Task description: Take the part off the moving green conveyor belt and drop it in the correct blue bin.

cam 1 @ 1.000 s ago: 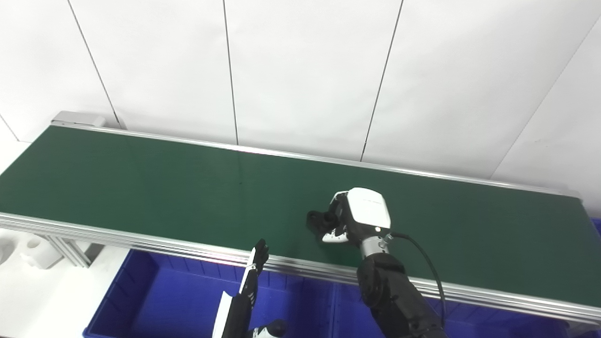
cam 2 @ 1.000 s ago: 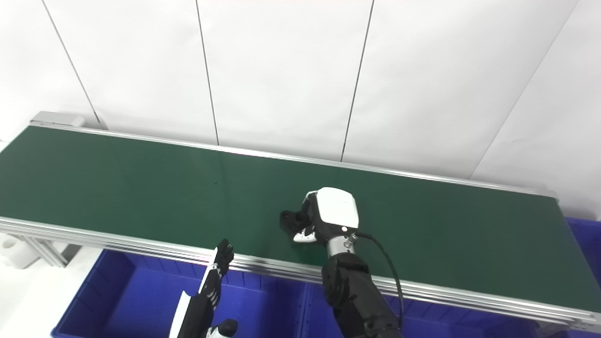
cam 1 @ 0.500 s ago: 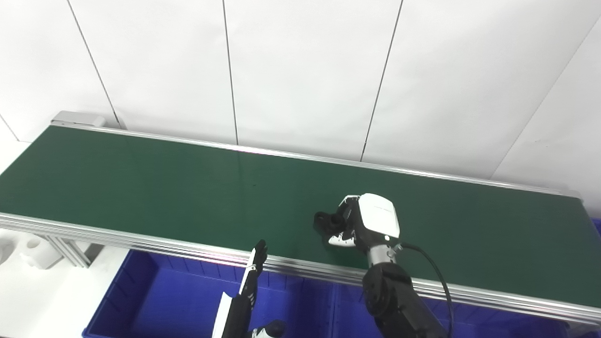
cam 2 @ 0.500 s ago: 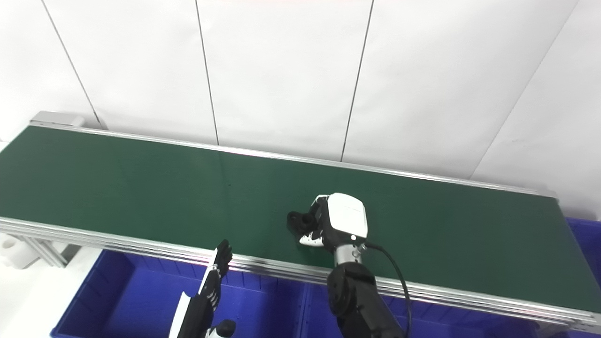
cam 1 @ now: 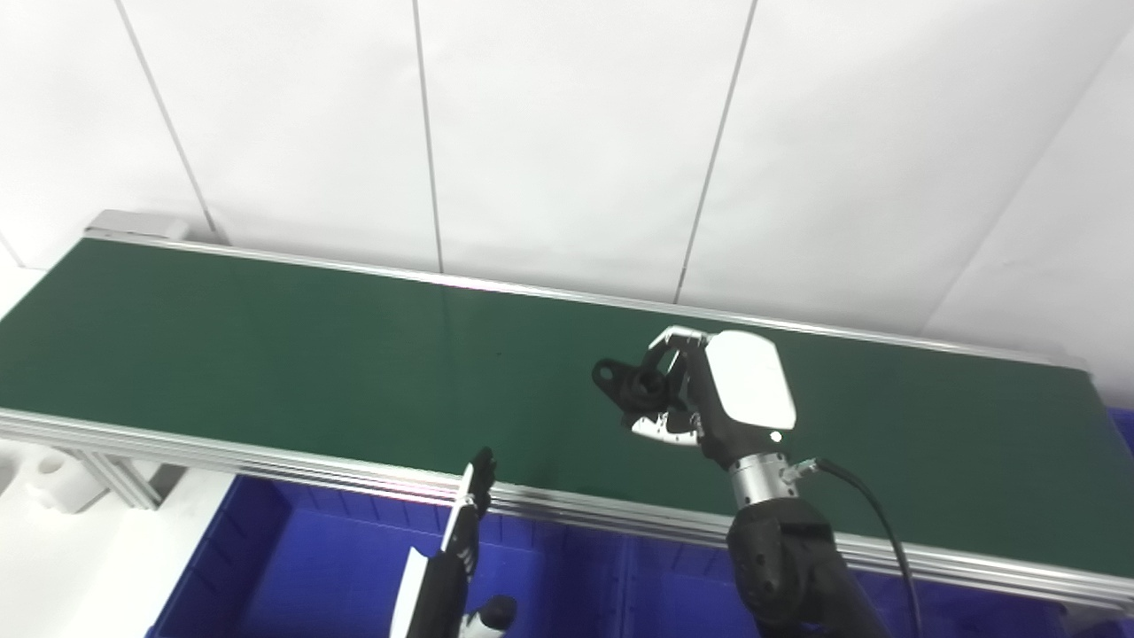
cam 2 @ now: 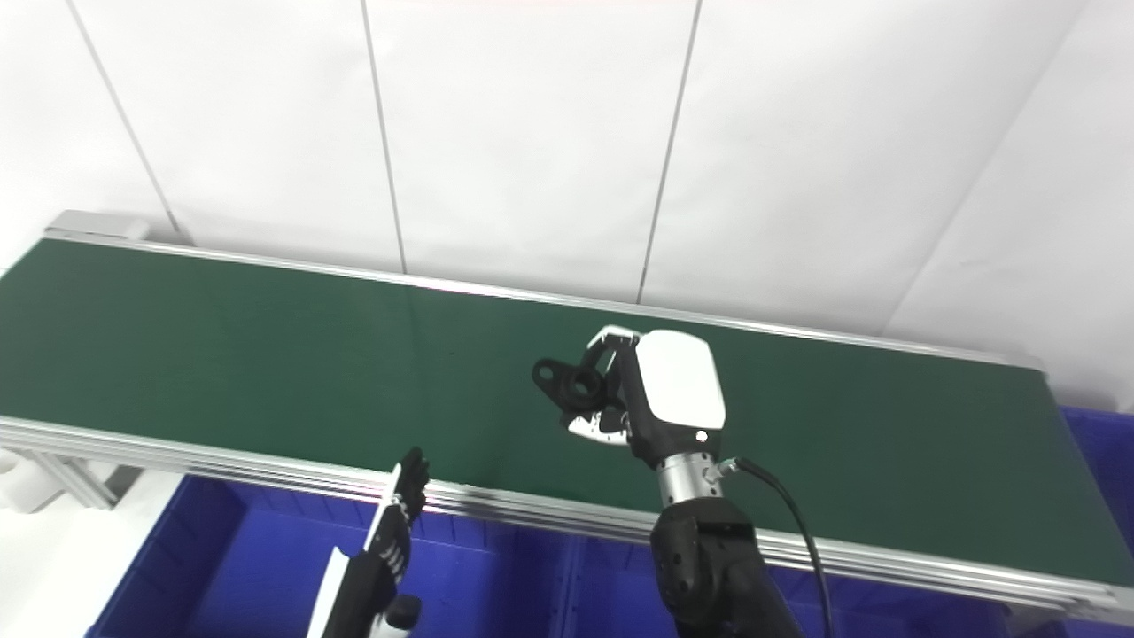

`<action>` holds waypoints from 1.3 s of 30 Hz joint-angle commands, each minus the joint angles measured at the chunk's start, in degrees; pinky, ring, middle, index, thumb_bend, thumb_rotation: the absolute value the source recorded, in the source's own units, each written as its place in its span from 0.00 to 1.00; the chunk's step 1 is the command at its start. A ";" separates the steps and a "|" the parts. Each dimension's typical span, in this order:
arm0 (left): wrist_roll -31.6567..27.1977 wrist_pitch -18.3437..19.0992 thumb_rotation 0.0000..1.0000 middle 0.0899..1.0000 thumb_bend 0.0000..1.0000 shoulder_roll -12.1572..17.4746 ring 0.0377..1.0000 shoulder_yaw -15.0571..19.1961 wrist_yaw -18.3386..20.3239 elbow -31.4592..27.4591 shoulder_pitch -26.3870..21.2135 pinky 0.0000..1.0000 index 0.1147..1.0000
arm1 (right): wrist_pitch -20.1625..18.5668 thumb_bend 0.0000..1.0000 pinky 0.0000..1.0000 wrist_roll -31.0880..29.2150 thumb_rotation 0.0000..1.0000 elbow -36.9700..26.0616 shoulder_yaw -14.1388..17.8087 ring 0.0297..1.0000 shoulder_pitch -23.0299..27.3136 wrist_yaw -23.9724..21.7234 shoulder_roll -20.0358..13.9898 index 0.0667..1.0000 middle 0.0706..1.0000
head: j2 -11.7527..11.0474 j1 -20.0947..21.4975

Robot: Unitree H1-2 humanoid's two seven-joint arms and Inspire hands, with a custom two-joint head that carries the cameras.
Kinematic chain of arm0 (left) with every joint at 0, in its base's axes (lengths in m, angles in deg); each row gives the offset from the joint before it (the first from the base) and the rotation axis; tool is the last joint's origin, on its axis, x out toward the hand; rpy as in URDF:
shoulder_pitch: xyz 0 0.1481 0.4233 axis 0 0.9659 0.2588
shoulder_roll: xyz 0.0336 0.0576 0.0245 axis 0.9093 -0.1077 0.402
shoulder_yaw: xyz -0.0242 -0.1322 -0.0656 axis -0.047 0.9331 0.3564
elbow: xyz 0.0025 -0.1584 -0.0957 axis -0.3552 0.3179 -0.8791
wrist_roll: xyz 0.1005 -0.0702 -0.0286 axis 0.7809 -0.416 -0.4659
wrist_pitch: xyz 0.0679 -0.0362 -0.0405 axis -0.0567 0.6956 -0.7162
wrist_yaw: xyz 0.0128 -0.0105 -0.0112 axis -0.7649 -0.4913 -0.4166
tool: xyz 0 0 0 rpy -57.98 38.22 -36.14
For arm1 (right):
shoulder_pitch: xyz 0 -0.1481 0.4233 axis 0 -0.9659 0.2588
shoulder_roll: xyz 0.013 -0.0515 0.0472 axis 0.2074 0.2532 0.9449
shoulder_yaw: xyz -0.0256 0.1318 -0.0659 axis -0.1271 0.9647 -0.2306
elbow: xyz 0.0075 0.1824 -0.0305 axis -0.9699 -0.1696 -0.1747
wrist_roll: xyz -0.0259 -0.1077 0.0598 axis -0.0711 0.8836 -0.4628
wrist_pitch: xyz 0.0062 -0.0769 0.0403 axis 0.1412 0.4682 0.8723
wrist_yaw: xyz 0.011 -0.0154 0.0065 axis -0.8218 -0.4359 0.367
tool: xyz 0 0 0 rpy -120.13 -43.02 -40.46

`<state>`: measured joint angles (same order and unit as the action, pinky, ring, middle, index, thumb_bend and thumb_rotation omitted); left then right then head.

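My right hand [cam 1: 709, 399] is shut on a small black part [cam 1: 631, 385] with a ring and a lug, and holds it lifted above the green conveyor belt [cam 1: 266, 346] near its middle. The part [cam 2: 570, 381] sticks out to the left of the fingers. My left hand [cam 1: 465, 514] stands low at the belt's near rail with its fingers straight and apart, holding nothing, above the blue bin [cam 1: 310, 576].
Blue bins [cam 2: 221, 558] line up below the belt's near rail, with a divider between my two arms. Another blue bin edge [cam 2: 1099, 443] shows at the far right. A white wall runs behind the belt. White parts [cam 1: 44, 465] lie at the left.
My right hand has risen off the belt with the black part in it and drifted a little right. The camera has shifted slightly. The left hand has stayed in place.
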<state>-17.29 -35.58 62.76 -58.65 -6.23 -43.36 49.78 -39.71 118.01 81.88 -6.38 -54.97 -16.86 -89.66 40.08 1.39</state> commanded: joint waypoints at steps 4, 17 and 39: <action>-0.66 0.56 0.96 1.00 0.87 0.76 1.00 1.31 1.68 -2.96 0.04 1.00 1.00 | -1.31 0.50 0.16 4.40 0.14 -11.83 1.29 0.21 -4.80 -3.88 -2.10 0.45 0.28 | 0.80 2.17; -11.44 7.39 0.92 1.00 0.85 3.52 1.00 3.75 6.68 -10.20 -0.46 1.00 1.00 | -5.47 0.51 0.21 13.88 0.13 -33.20 4.20 0.26 -23.03 -24.69 -4.19 0.45 0.33 | 7.09 10.56; -12.91 9.75 0.93 1.00 0.84 3.86 1.00 5.43 8.62 -11.67 0.02 1.00 1.00 | -7.42 0.80 0.52 17.18 0.23 -10.50 8.70 0.63 -22.33 -16.93 -3.78 0.72 0.69 | 6.07 9.17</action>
<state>-30.33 -24.21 66.93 -53.40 1.79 -53.60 49.61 -45.25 132.93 72.44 2.68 -78.78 -33.91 -93.50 46.14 10.72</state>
